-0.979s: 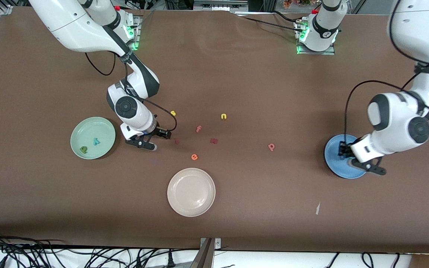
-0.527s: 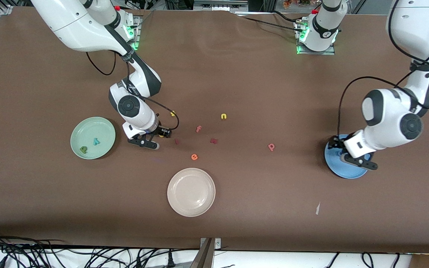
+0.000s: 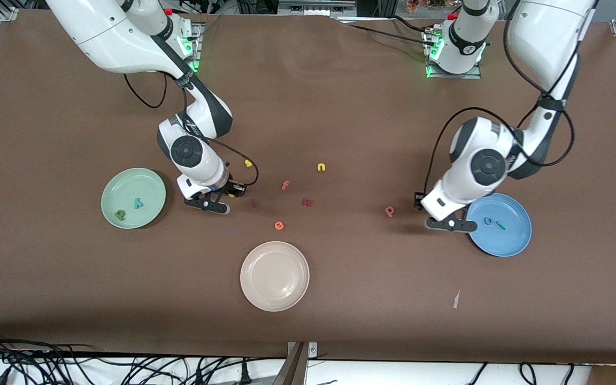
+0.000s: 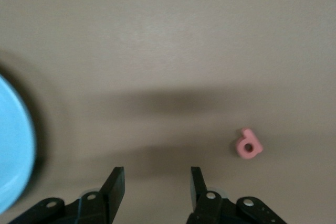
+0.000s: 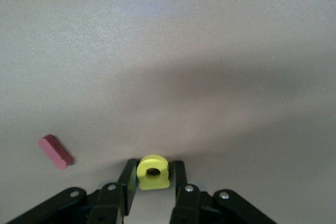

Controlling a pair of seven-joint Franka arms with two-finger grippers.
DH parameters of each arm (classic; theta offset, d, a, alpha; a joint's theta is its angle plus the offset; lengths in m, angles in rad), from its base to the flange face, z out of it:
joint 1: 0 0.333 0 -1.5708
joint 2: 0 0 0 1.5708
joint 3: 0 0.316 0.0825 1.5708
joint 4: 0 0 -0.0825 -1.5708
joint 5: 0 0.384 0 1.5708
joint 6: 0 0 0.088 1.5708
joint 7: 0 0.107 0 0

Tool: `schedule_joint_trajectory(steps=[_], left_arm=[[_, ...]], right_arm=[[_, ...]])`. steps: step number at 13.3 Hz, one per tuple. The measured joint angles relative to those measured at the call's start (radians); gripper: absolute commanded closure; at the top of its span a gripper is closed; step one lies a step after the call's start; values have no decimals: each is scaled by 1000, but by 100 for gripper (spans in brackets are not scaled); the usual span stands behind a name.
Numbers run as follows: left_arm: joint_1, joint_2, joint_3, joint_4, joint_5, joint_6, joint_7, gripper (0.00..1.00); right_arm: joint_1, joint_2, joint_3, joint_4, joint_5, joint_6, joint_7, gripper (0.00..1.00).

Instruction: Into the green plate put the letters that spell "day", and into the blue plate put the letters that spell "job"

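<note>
Here, right gripper low at mid-table clamped on the yellow letter (between its fingers), left gripper agape beside the blue plate, pink "b" just beside it.

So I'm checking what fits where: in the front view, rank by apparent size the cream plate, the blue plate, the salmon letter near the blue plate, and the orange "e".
1. Cream plate, though it lies nearer the camera, so its lead is unsure.
2. Blue plate, close to it in size.
3. Salmon letter and orange "e": both tiny, look alike.
</note>
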Motion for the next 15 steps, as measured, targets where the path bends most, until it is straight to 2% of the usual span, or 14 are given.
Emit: schedule_joint_trajectory(steps=[5,7,10,15], left_arm=[[-72,78,-3,13,11,73,-79,41],[-94,103,-4,37,11,74,-97,40],[-124,132,-4,56,11,75,-144,39],[-129,163,-1,58,11,137,-152,39]], right_arm=[[0,-1,-2,17,-1,-13,0,76],[-1,-2,-3,75,-6,-116,-4,80],[-12,-10,-15,166,-13,-286,-101,80],[-26,-72,-156,172,-16,-408,-431,80]])
